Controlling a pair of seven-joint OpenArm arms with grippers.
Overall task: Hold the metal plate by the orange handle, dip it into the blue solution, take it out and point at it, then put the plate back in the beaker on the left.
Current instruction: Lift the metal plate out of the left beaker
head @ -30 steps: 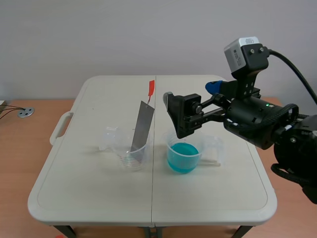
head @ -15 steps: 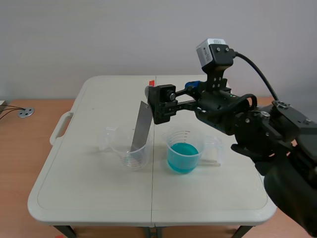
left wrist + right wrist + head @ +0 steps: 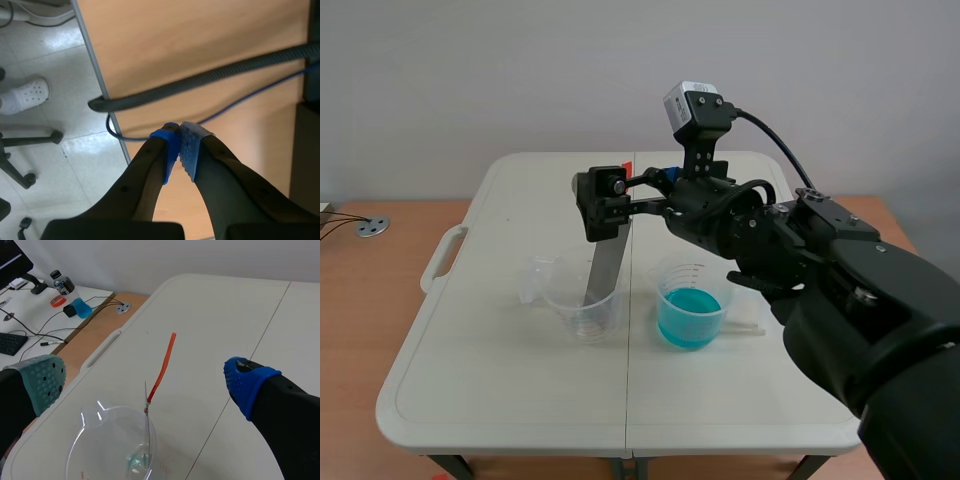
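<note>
The metal plate [image 3: 605, 265] stands tilted in the clear left beaker [image 3: 582, 303], its orange handle [image 3: 627, 166] sticking up behind the gripper. The right arm reaches in from the right; my right gripper [image 3: 599, 207] is at the plate's top. In the right wrist view the gripper [image 3: 145, 382] is open, the orange handle [image 3: 162, 366] between its wide-apart fingers without touching them, with the plate [image 3: 146, 432] edge-on in the beaker [image 3: 107, 442] below. The beaker of blue solution [image 3: 690, 306] stands to the right. My left gripper [image 3: 180, 150] is shut on nothing, off the table above floor and a wooden desk.
The blue beaker's clear handle sticks out to its right, and the clear handle of the plate's beaker to its left. The white folding table [image 3: 500, 390] has a handle [image 3: 442, 258] at its left edge. A bottle [image 3: 62, 284] and cables lie on the side desk.
The right arm has swung left from above the blue beaker to the top of the plate; its open fingers now stand on both sides of the orange handle. Plate and beakers have not moved.
</note>
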